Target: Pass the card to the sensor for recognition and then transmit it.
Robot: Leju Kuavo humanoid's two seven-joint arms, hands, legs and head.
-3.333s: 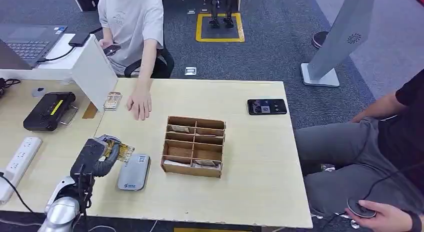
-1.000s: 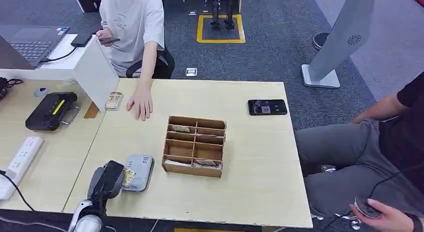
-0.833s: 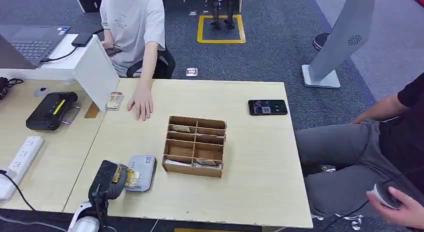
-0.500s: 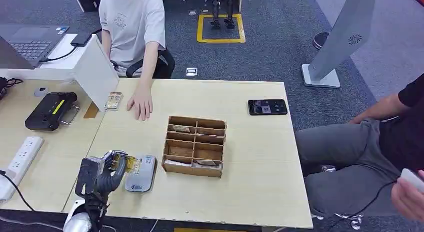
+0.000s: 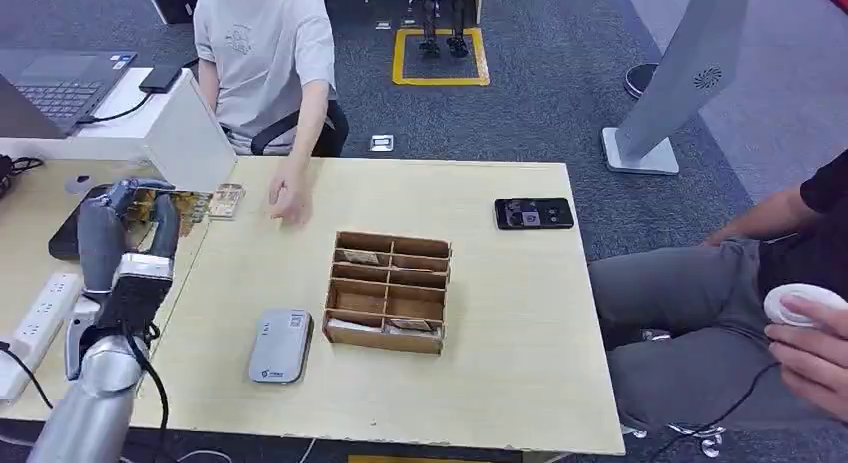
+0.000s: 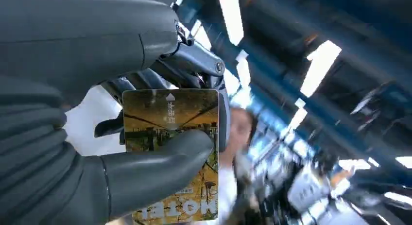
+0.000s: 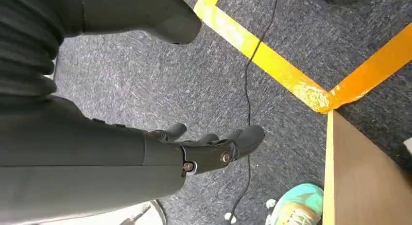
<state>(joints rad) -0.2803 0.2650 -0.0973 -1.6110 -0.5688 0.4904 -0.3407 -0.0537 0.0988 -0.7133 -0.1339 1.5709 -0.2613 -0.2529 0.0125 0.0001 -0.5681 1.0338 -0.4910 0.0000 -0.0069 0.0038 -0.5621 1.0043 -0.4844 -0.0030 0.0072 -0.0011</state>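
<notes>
grey carpet — pale wooden table

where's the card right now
In the head view the card is pinched in the left hand, raised at the table's far left beside the black device.

Card lower print just inside frame edge, middle hidden under left hand thumb; background blurred.

Glossy printed card, matt grey plastic hand, wooden organiser
</notes>
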